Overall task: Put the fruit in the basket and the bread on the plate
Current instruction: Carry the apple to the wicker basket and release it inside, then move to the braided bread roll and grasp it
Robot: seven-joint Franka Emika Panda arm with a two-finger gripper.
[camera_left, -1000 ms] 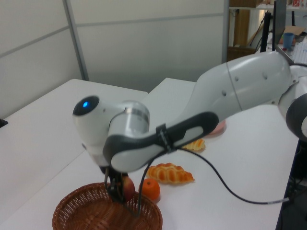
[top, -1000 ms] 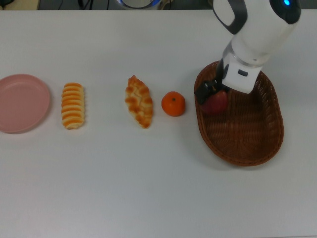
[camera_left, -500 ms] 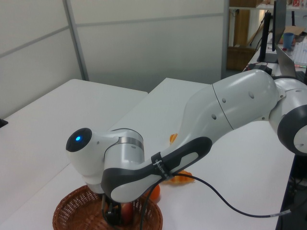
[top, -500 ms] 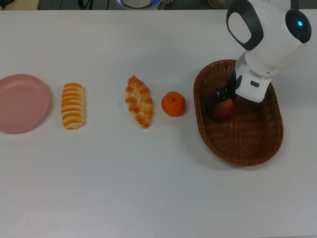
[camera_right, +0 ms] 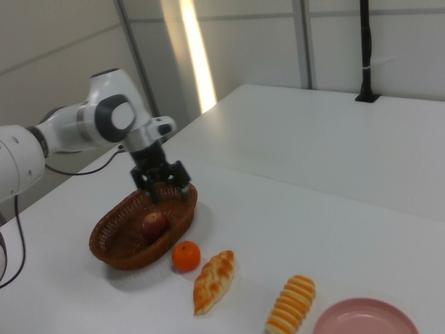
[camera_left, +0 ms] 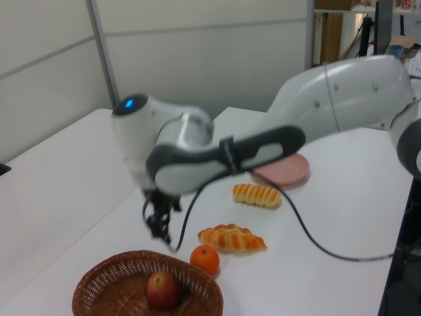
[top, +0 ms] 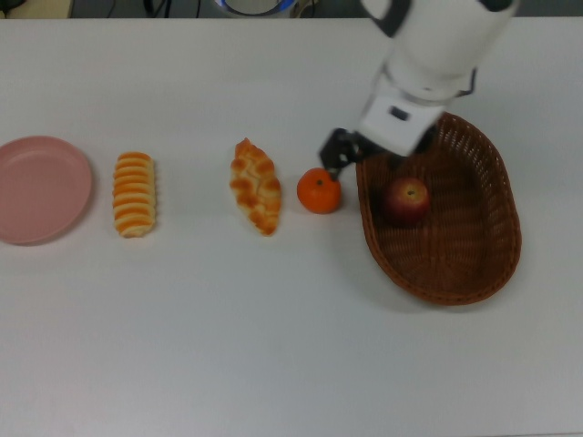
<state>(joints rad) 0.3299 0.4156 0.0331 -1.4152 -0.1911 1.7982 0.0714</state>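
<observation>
Resting inside the large oval brown wicker basket (top: 474,259), toward the top view's left end, the dark red apple (top: 405,200) lies free of the black two-finger gripper (camera_right: 167,190), whose fingers are spread apart and empty above the rim. The bright orange mandarin (top: 319,191) sits on the white table (top: 273,328) just outside the basket. Farther to the top view's left come the braided brown-glazed loaf (top: 256,186), the striped orange-and-cream roll (top: 134,194) and the round pink plate (top: 41,188), each apart from the next.

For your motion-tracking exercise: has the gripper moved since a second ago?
Yes. In the top view the gripper has left the apple in the basket and shifted toward the top view's left, now above the mandarin.
</observation>
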